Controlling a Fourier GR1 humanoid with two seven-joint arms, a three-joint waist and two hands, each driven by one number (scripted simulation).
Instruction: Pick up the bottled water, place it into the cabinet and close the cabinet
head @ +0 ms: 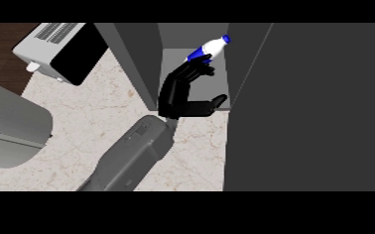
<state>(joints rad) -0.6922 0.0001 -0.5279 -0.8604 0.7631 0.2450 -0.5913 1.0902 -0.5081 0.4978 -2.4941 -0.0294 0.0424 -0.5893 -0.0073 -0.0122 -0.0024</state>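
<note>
You had the left hand point(179, 96) spread, thumb wide, fingers bent. The water bottle point(210, 47) lay tilted at its fingertips, touching them, inside the open cabinet point(135, 54), cap pointing away from the hand.

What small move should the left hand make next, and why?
Probably draw the left hand back out of the open cabinet: the bottled water is already inside, tilted, and the thumb stands away from it, so closing can follow.

bottled water point(214, 46): lower end hidden behind left hand point(179, 95)
cabinet door point(307, 109): cut off right
grey object point(18, 129): cut off left
</note>
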